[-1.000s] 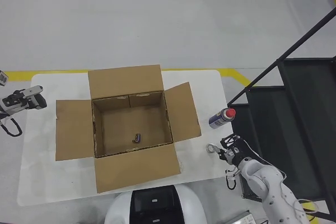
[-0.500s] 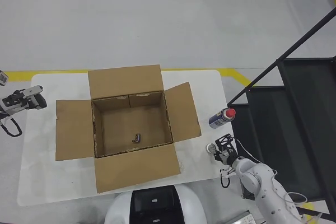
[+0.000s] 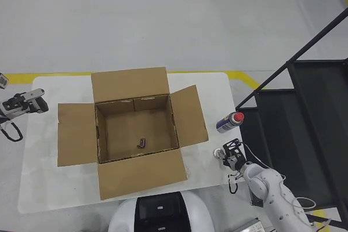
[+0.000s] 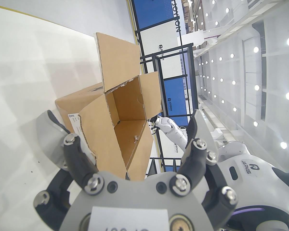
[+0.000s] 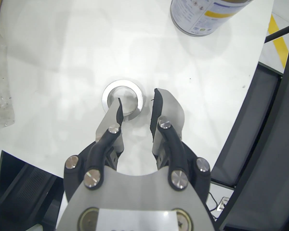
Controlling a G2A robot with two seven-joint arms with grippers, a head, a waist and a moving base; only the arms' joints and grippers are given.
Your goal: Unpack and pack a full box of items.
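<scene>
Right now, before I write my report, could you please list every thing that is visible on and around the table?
table: one, white, under the other things.
cardboard box: one, brown, middle of the table, flaps open.
small item: one, dark, on the box floor.
spray can: one, white and blue with a red cap, on the table beside the box.
metal ring: one, silver, flat on the table near the can.
steps: one set, black, beside the table.
floor line: one, yellow, behind the table.
left gripper: black and grey, at the table's edge, jaws open.
right gripper: black and grey, over the ring, jaws open.
</scene>
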